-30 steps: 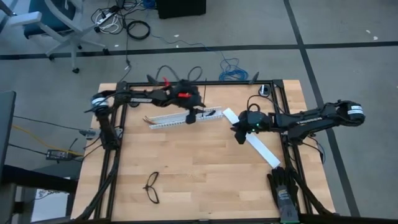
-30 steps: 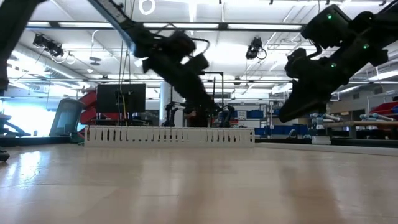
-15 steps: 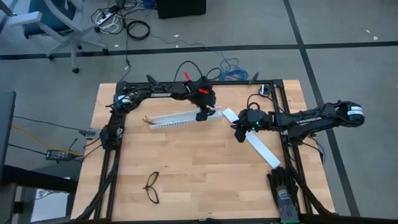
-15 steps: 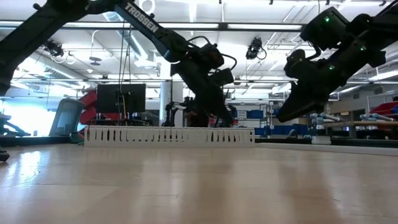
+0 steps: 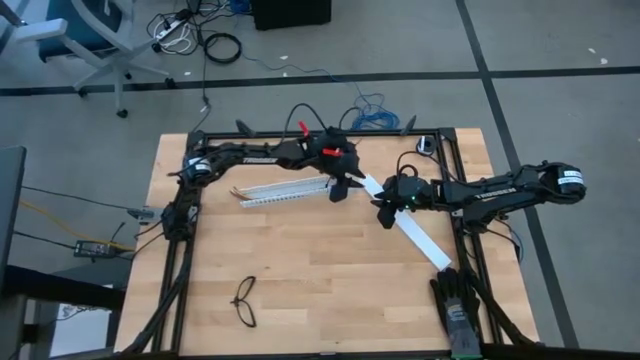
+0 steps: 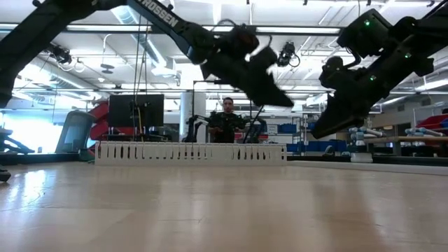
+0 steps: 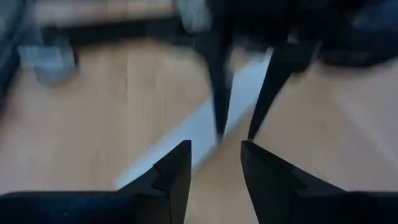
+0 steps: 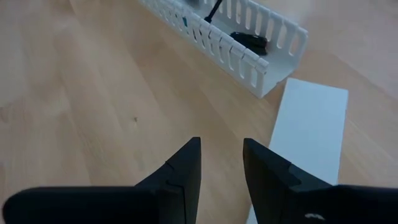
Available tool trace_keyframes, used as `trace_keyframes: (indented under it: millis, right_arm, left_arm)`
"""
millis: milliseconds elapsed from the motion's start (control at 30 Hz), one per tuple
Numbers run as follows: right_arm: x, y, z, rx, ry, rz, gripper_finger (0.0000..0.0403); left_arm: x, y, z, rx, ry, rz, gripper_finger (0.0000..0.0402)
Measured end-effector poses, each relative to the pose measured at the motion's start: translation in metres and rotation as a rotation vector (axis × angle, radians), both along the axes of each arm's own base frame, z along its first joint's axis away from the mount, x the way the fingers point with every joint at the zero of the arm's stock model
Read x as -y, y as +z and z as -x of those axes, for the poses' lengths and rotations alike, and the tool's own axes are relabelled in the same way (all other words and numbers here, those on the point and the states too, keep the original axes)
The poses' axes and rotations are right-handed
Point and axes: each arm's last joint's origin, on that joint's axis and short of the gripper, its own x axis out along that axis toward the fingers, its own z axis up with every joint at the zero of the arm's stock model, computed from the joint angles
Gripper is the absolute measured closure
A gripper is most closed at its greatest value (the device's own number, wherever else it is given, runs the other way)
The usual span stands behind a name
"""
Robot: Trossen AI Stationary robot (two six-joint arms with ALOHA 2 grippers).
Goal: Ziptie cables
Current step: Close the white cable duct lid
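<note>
Overhead camera looking straight down; low camera sighting level across the table [image 5: 300, 260]; wrist cameras peering close, sharing the flat white strip [image 8: 249, 46].

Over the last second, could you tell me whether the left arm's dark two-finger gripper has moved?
Yes. In the high view the left gripper has travelled along the white slotted cable duct from its middle to its end nearest the flat white strip.

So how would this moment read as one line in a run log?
left gripper: over slotted duct end, empty | right gripper: above white strip, empty
</note>
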Motion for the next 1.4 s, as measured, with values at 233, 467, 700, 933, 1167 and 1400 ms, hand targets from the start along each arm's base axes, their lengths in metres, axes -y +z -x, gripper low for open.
trace_keyframes:
  millis: [233, 467, 700, 933, 1167, 1400]
  right_arm:
    - [-0.001, -0.005, 0.004, -0.071, -0.001, -0.008, 0.0296]
    - [0.0, -0.011, 0.01, -0.153, -0.058, -0.006, 0.0296]
    - [0.001, -0.012, 0.011, -0.156, -0.084, 0.015, 0.0296]
    - [0.001, -0.012, 0.011, -0.158, -0.083, 0.015, 0.0296]
    - [0.001, -0.012, 0.011, -0.16, -0.084, 0.016, 0.0296]
    - [0.001, -0.012, 0.011, -0.157, -0.084, 0.017, 0.0296]
  left_arm:
    - [0.0, 0.035, 0.004, 0.067, -0.022, -0.068, 0.0246]
    - [-0.011, 0.075, 0.006, 0.04, 0.058, -0.2, 0.0215]
    - [-0.012, 0.083, 0.001, 0.077, 0.164, -0.267, 0.0204]
    - [-0.011, 0.063, 0.003, -0.053, 0.14, -0.23, 0.0187]
    - [-0.012, 0.028, -0.006, -0.156, 0.127, -0.203, 0.0138]
    - [-0.01, 0.011, -0.011, -0.187, 0.156, -0.094, 0.0127]
